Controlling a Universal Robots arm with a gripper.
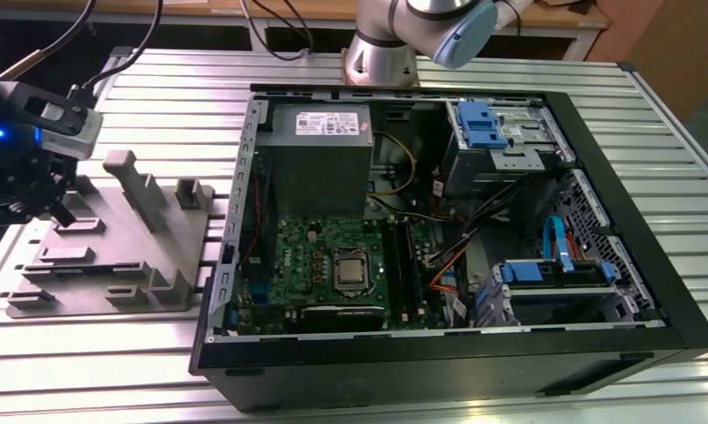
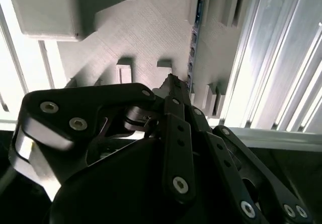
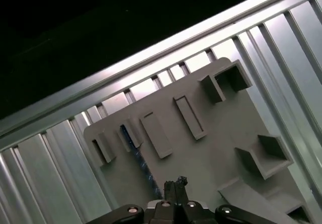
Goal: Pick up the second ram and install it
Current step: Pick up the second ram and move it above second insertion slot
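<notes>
The second ram is a thin blue-green stick standing on its edge in a slot of the grey holder plate. The second wrist view shows the ram running along the grey holder plate. My gripper hovers just above the plate, right beside the near end of the stick, its black fingertips pressed together with nothing between them. In the exterior view the gripper hangs over the far left corner of the holder plate, away from the computer.
An open black computer case lies at the exterior view's right, with the green motherboard, long black memory slots, a grey power supply and blue drive brackets. The ribbed metal table carries both. The arm's base stands behind the case.
</notes>
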